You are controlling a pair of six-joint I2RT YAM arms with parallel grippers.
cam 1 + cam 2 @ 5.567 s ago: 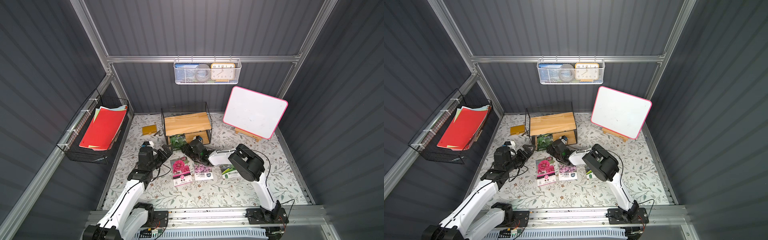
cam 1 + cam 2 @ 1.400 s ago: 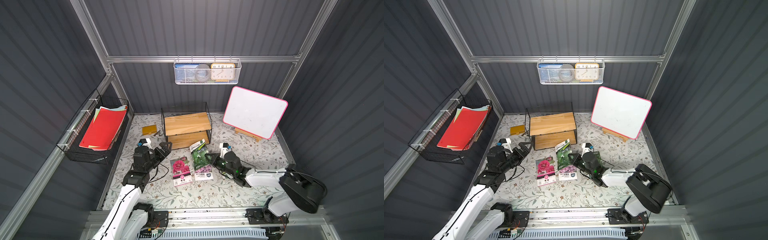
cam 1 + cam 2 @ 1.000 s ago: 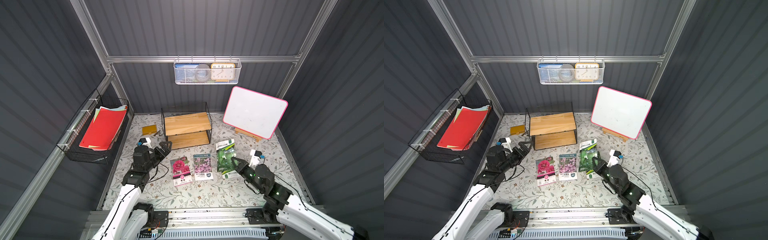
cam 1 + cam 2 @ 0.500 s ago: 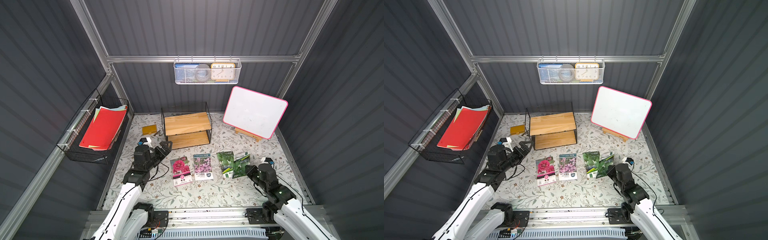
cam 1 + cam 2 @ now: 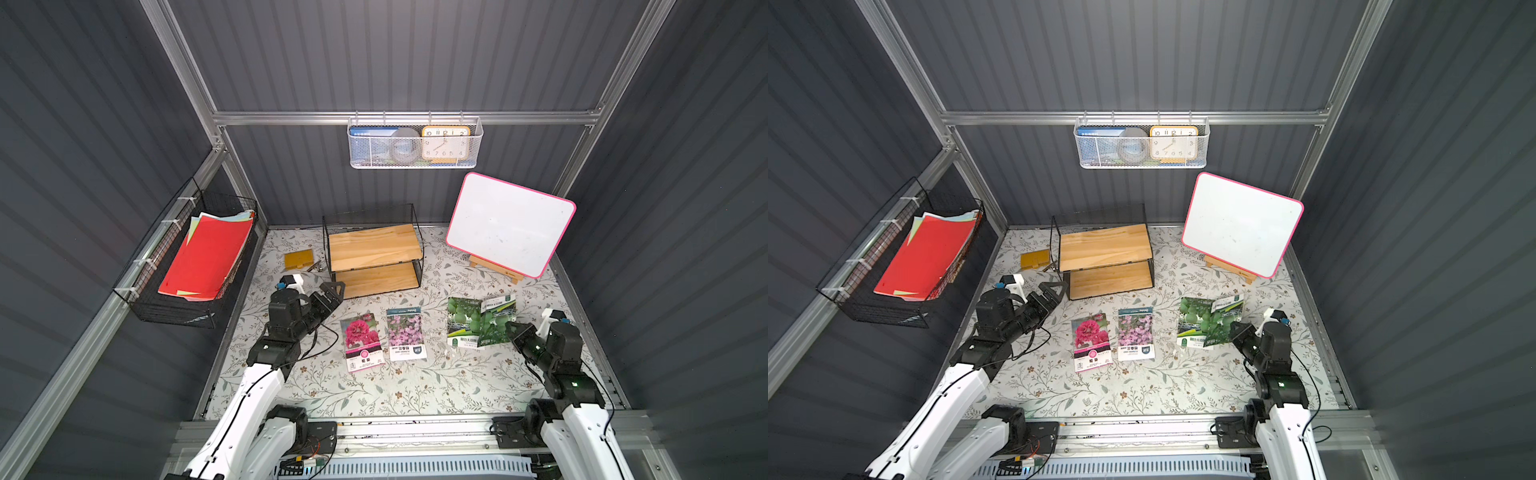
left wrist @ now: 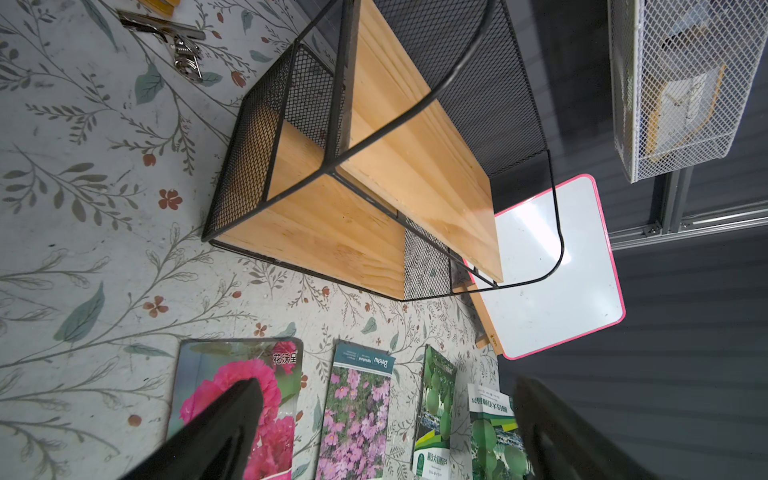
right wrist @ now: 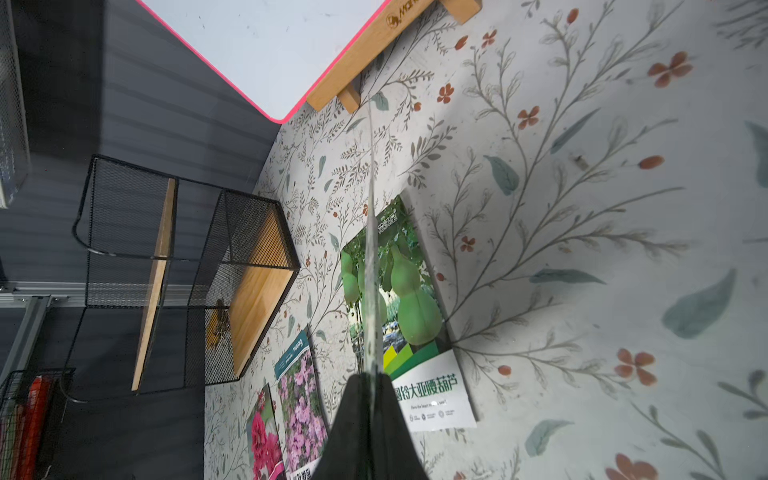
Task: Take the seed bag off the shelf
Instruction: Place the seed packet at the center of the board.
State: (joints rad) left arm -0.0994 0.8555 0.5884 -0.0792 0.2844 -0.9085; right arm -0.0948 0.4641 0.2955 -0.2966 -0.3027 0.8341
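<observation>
Nearest the rail, the right arm [image 5: 559, 347] sat low at the right side of the counter [image 5: 415, 386]. Its jaws were clenched on one edge of the seed bag [image 5: 496, 319], the green one with gourds on it. The right wrist view showed that bag edge-on [image 7: 370, 299], pinched between the two black fingers. It was held over a second gourd packet [image 5: 462, 322] that lay flat on the counter. In both top views the held bag overlapped that flat packet's right side, so it was off the shelf and well apart from it, out to the front right.

On the other side, the left arm [image 5: 286, 320] hovered with its jaws released, spread wide with nothing between them. They pointed at the front left corner of the shelf [image 5: 374, 249].

Between the arms, a pink flower packet [image 5: 361, 340] and a purple flower packet [image 5: 405, 334] lay flat side by side.

Further back stood the shelf, a black wire frame with two wooden boards. A small yellow-brown thing [image 5: 298, 259] and a metal clip [image 6: 183, 54] lay just to its left. A pink-rimmed whiteboard [image 5: 509, 224] leaned on a wooden stand to its right.

On the left wall hung a black wire basket [image 5: 183, 307] holding red papers [image 5: 205, 259]. Up on the back wall hung a white mesh basket [image 5: 415, 164] with a clock [image 5: 445, 143] in it.
</observation>
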